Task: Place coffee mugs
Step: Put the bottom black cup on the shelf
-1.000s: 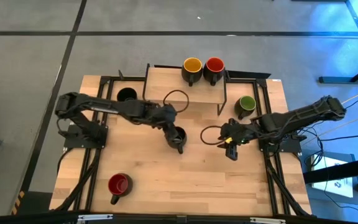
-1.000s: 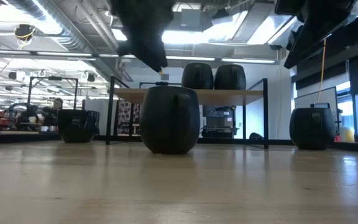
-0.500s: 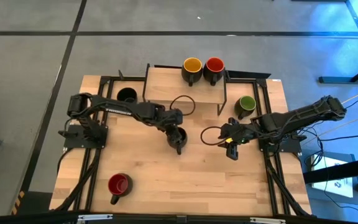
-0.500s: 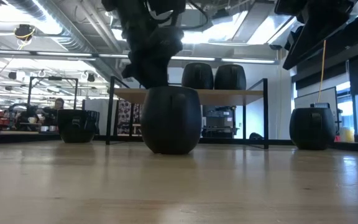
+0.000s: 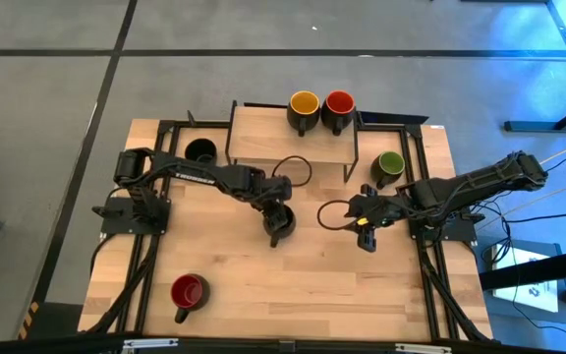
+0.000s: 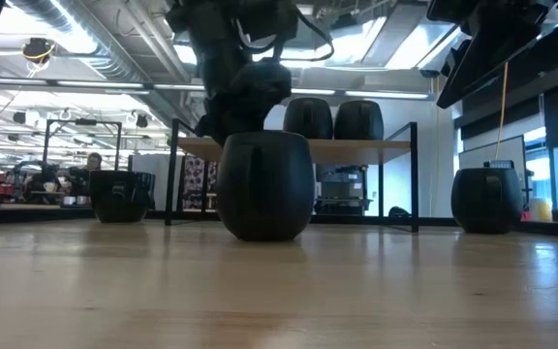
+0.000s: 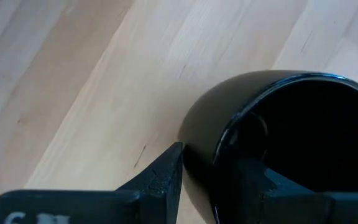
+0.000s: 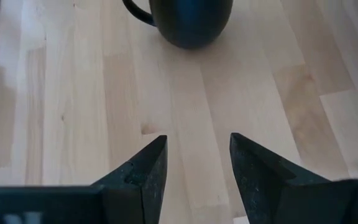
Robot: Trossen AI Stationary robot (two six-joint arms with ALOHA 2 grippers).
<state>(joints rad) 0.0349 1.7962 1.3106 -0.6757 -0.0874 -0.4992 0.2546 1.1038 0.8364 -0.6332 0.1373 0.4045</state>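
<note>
Left gripper (image 7: 213,186) has dropped onto the black mug (image 5: 279,220) mid-worktop (image 5: 263,285) over the last second: one finger inside the rim, one outside, half closed, wall between them but not clearly pinched. Right gripper (image 8: 194,165) waits nearby, partly open, empty. Lift's next, I'd guess.

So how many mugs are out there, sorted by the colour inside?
Black inside: 2, one at the table's back left, one in the middle under the left gripper
Red inside: 2, one on the shelf, one near the front
Yellow-orange inside: 1
Green inside: 1
Total: 6
</note>
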